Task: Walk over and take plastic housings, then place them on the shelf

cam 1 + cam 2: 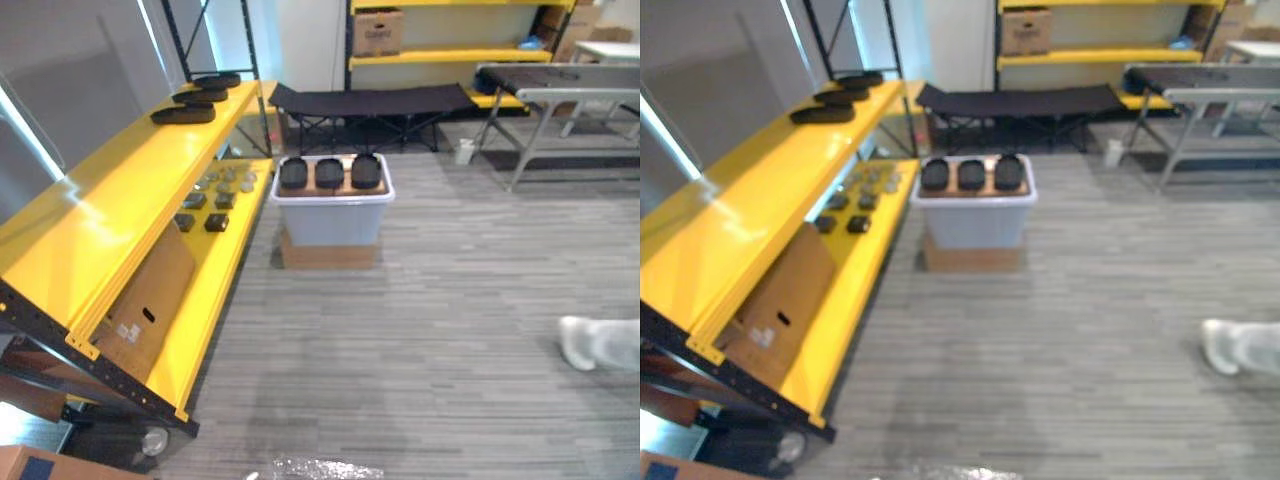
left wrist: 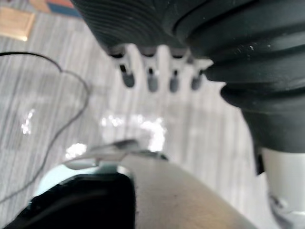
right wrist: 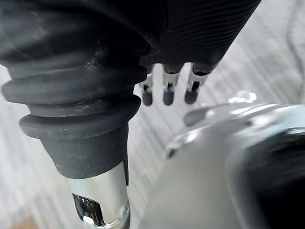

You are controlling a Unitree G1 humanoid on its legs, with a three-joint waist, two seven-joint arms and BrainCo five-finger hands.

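three black plastic housings (image 1: 329, 173) lie in a row on top of the pale bin (image 1: 330, 222), still out of reach for lifting. three more housings (image 1: 184, 114) lie on the yellow shelf (image 1: 110, 190) just beside the bin. the left hand (image 2: 152, 78) and right hand (image 3: 167, 93) hang empty, fingers loosely straight, probably kept free for the walk over.

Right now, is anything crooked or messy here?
Yes: the cardboard box on the lower yellow shelf leans at a tilt instead of lying flat. The black housings atop the bin sit in a neat row.
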